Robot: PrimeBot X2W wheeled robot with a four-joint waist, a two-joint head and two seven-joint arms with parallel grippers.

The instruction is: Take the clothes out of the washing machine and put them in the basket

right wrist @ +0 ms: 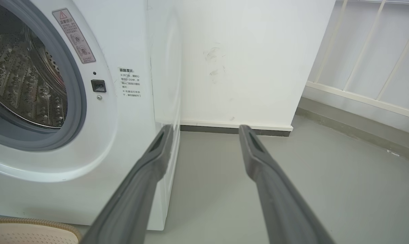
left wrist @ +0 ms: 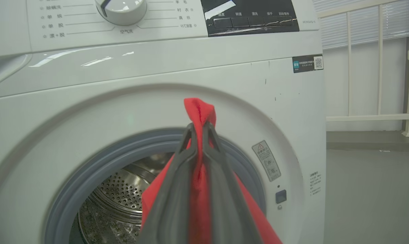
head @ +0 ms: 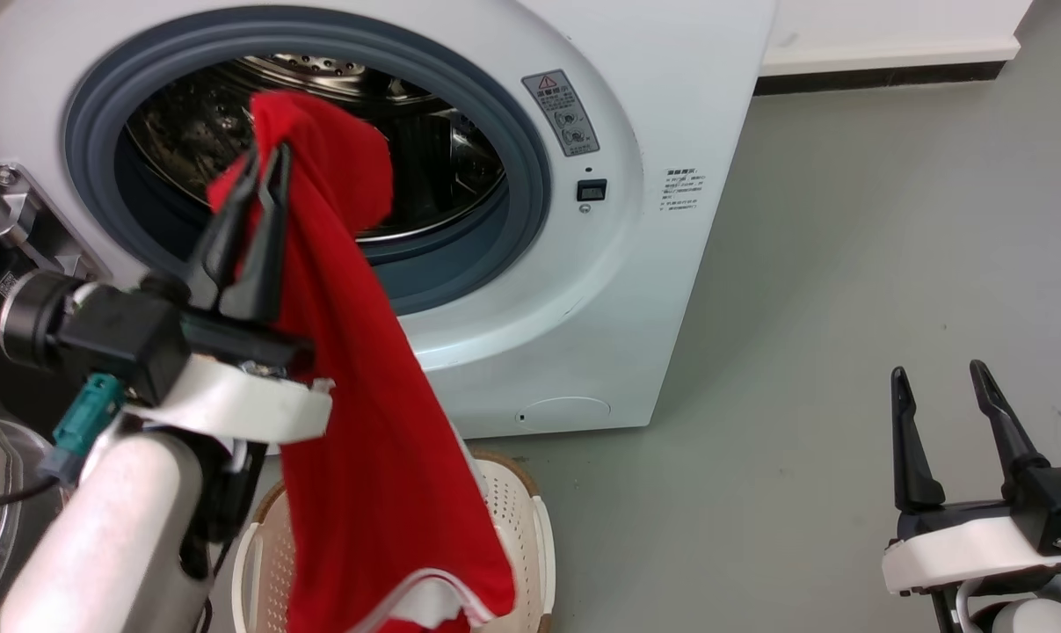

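While the left claw [head: 266,160] pinches a red garment [head: 363,396] tight, the cloth hangs before the open port [head: 530,171] of the washing machine [head: 671,105], its lower end dangling over the basket [head: 519,501] on the floor [head: 829,290]; the right claw [head: 938,371] stands wide and empty, well apart.
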